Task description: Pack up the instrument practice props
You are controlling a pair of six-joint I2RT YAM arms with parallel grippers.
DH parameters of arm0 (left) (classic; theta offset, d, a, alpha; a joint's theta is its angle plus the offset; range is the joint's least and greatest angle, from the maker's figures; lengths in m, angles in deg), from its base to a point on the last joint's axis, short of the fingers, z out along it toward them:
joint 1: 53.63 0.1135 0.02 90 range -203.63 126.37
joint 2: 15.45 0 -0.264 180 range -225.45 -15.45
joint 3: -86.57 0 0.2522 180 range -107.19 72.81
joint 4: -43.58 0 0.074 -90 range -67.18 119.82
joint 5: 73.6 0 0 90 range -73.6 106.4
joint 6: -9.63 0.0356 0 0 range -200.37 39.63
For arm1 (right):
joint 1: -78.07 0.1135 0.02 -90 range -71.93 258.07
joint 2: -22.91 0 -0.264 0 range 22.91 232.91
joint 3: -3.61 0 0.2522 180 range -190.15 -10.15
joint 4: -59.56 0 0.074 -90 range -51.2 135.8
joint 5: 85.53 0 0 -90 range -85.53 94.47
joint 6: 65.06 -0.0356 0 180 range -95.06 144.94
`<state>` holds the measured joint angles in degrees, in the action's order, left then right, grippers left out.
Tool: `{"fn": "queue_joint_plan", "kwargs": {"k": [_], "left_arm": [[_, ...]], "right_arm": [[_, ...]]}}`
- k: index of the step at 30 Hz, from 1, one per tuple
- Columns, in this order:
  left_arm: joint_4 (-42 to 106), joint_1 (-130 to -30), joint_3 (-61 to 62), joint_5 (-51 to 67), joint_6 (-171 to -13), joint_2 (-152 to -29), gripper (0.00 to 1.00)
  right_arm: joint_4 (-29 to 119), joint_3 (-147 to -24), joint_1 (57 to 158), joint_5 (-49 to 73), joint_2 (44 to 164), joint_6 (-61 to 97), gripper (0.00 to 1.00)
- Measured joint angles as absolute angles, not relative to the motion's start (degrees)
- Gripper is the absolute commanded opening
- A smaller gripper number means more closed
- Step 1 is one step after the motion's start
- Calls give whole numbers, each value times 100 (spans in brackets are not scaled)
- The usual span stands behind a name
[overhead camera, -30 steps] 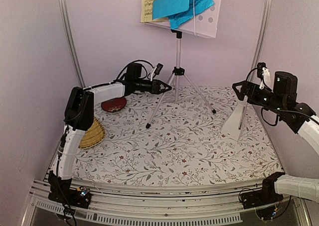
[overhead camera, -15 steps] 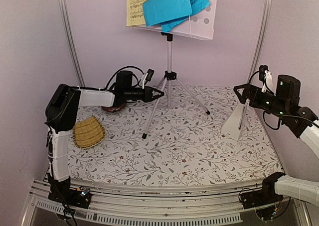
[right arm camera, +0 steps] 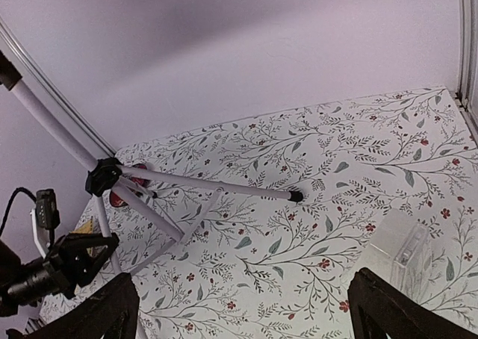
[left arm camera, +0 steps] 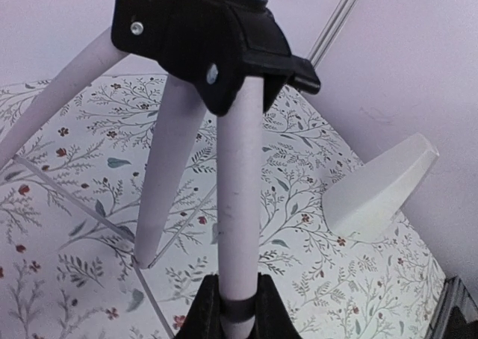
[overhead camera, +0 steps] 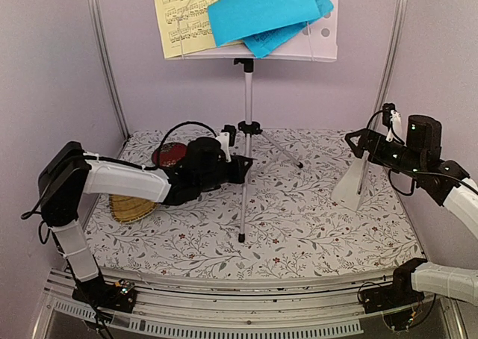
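Nothing legible; the pale-yellow music sheet (overhead camera: 181, 18) bears only tiny notation.

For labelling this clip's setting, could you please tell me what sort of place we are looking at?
Probably a robot test booth staged as a music practice corner: metal frame posts, left arm and right arm bolted at the edge of the floral table, and a music stand holding sheet music.
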<state>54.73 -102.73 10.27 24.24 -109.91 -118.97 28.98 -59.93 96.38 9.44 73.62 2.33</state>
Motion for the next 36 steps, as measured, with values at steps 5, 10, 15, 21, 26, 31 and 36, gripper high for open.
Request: {"fn": "queue_joint_plan", "kwargs": {"k": [5,10,15,21,26,31,36], "left_arm": [[5296,-11108,1016,3827,-11533,-11899,0],[5075,-11766,979,5128,-11970,-11902,0],[4728,-12192,913,6085,-12398,-11902,0],[4631,-12350,902,6511,-12514,-11919,48],[5114,-12343,902,6601,-12057,-11891,98],[5670,-12330,1149,6306,-11277,-11530,98],[5873,-12321,1938,5866,-10477,-10385,98]], "right_arm": [[2957,-5910,9640,984,7411,133,100],[3073,-5851,9679,1058,7443,58,100],[3132,-5813,9767,1089,7513,30,100],[3250,-5813,9889,1152,7588,30,99],[3357,-5813,9907,1314,7572,76,99],[3473,-5813,9907,1486,7404,227,99],[3587,-5818,9907,1742,7083,443,96]]}}
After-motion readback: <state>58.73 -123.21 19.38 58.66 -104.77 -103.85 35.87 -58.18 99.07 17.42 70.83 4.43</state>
